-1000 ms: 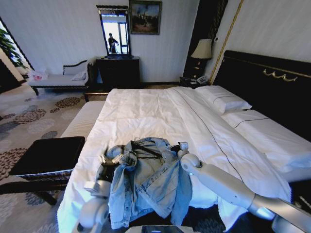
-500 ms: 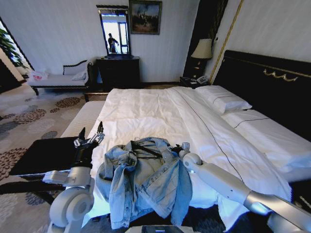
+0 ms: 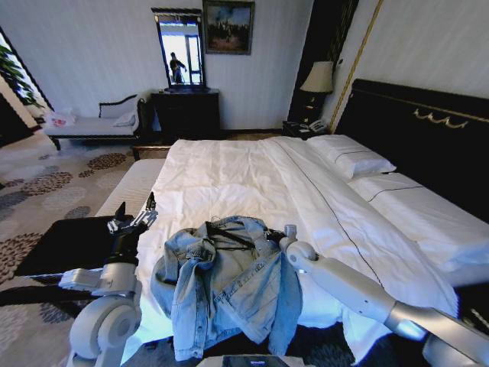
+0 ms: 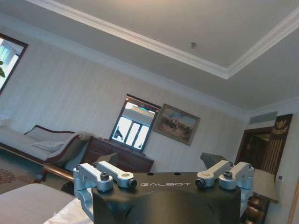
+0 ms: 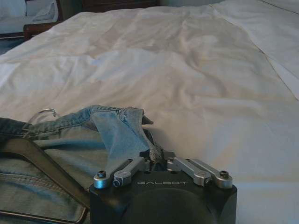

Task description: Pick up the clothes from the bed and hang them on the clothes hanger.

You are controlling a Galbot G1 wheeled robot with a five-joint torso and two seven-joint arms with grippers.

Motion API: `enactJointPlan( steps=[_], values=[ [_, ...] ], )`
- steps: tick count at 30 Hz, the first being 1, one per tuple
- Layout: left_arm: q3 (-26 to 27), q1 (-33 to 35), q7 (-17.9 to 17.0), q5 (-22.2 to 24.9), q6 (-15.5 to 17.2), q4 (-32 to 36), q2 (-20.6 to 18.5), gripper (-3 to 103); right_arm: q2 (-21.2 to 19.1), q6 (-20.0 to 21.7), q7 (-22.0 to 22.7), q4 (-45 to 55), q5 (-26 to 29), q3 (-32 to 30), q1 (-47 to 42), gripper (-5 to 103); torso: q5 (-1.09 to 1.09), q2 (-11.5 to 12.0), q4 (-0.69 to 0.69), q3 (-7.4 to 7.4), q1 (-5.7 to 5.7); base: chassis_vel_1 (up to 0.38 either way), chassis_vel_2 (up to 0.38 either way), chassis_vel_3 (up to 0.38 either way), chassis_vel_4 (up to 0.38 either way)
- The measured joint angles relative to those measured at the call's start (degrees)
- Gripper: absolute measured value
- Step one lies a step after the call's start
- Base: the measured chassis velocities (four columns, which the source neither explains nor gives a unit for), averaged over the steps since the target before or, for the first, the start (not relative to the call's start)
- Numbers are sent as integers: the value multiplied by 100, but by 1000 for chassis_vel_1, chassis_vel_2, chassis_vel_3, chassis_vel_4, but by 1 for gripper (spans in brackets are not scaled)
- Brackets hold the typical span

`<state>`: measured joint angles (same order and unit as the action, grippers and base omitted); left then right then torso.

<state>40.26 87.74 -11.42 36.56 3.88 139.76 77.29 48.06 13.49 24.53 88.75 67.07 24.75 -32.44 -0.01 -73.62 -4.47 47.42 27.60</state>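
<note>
Now right hand [image 5: 156, 157] pinches jacket [image 3: 229, 287] (collar).

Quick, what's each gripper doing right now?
Left gripper: open, empty, raised beside the light blue denim jacket.
Right gripper: shut on the jacket's collar edge.

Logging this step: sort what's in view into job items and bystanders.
Job: denim jacket, black hanger lying inside it, bed, right hand shut on the jacket's collar, left hand open, raised beside the bed.
Bystanders: lamp, painting, chaise, dark bench.

Denim jacket [image 3: 229, 290] crumpled, bed [image 3: 229, 180] edge
</note>
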Motion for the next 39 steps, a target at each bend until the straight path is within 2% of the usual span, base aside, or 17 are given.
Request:
enactJointPlan(
  steps=[1, 3, 12, 17, 23, 26, 28, 30, 32, 33, 35, 37, 39],
  values=[
    [11, -1, -22, 0, 0, -6, -1, 100, -12, 2, -16, 33, -5, 11, 13, 6, 0, 0, 0, 0, 0, 0, 0, 0, 0],
    [25, 0, -42, 0, 0, -8, -2, 100, -24, 2, -45, 67, -35, 42, 43, 3, 0, 0, 0, 0, 0, 0, 0, 0, 0],
    [173, 6, -101, 59, -12, -4, -18, 100, -83, -210, -331, 562, -40, 474, 343, 2, 0, 0, 0, 0, -1, 0, 0, 0, 0],
    [256, 1, -117, 118, -18, -19, -15, 100, -27, -356, -449, 1333, 324, 819, 453, 2, -2, 0, 0, 0, -1, 0, 0, 0, 0],
    [248, 7, -117, 123, -28, -59, 40, 100, 494, -704, -522, 1322, 395, 1453, 624, 2, -1, 0, 0, -1, -2, 0, 0, 0, 0],
    [256, 11, -116, 116, -32, -94, 61, 100, 1076, -858, -303, 631, 288, 1792, 729, 2, -1, 0, 0, 0, -1, 0, 0, 0, 0],
    [268, 13, -117, 117, -35, -104, 62, 100, 1171, -873, -236, 528, 274, 1824, 730, 2, -1, 0, 0, -1, -1, 0, 0, 0, 0],
    [332, 31, -117, 132, -52, -133, 64, 100, 1678, -921, 225, 73, 204, 1954, 712, 2, 0, 0, 1, 0, -1, 0, 0, 0, 0],
    [387, 56, -117, 160, -71, -146, 67, 100, 2010, -922, 682, -186, 174, 2010, 663, 2, 0, 0, 3, 0, -1, 0, 0, 0, 0],
    [387, 56, -117, 160, -71, -146, 67, 100, 2010, -922, 682, -186, 174, 2010, 663, 2, 0, 0, 3, 0, -1, 0, 0, 0, 0],
    [429, 82, -117, 175, -99, -152, 70, 100, 2132, -773, 1228, -275, 190, 2030, 606, 2, 0, 0, 4, 0, -1, 0, 0, 0, 0],
    [458, 90, -117, 187, -112, -158, 71, 100, 2069, -550, 1697, -180, 314, 2041, 524, 2, 0, 0, 2, 0, -1, 0, 0, 0, 0],
    [467, 90, -117, 190, -114, -160, 70, 100, 1995, -467, 1856, -67, 394, 2047, 480, 2, -1, 0, 0, 0, -1, 0, 0, 0, 0]
  ],
)
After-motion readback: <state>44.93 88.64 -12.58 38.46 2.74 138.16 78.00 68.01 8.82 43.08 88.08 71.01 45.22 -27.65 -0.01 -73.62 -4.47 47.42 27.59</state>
